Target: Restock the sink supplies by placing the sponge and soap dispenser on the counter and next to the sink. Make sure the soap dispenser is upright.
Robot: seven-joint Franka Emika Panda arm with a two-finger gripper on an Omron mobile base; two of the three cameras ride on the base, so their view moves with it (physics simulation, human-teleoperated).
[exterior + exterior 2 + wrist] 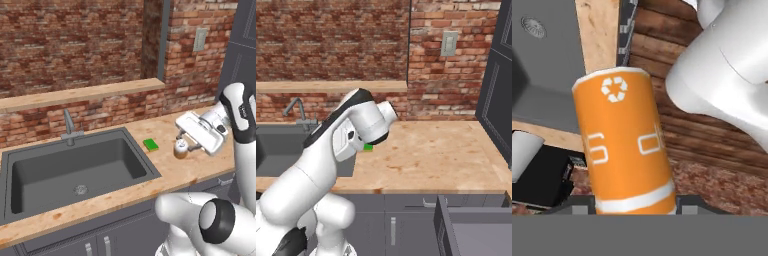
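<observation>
Claw: in your left base view the white two-finger claw (181,141) sat at the right of centre, reaching in from the right, low over the desk. The hand camera put the bottle right up against the lens between the finger bases, so you were clamped on it, though the tips themselves were hidden.
Soap dispenser: the small orange-amber bottle with a whitish top (180,149) stood at the claw's tip, right of centre in the left base view, its foot on or just above the wood; you could not tell which. In the hand view the orange body (624,145) filled the middle, with a white recycling mark near the top and a white band near the bottom.
Sponge: the small flat bright green block (151,145) lay on the desk just right of the sink's right rim, left of the bottle and apart from it. In the right base view you saw a sliver of green (368,147) past the arm's wrist, left of centre.
Sink: the large dark grey recessed basin (30,172) took up the left half of the left base view, round drain in its floor, slim grey faucet (69,127) behind it.
Desk: light tan wood-grain butcher-block top (172,172) over grey cabinets, running across to the right of the frame.
</observation>
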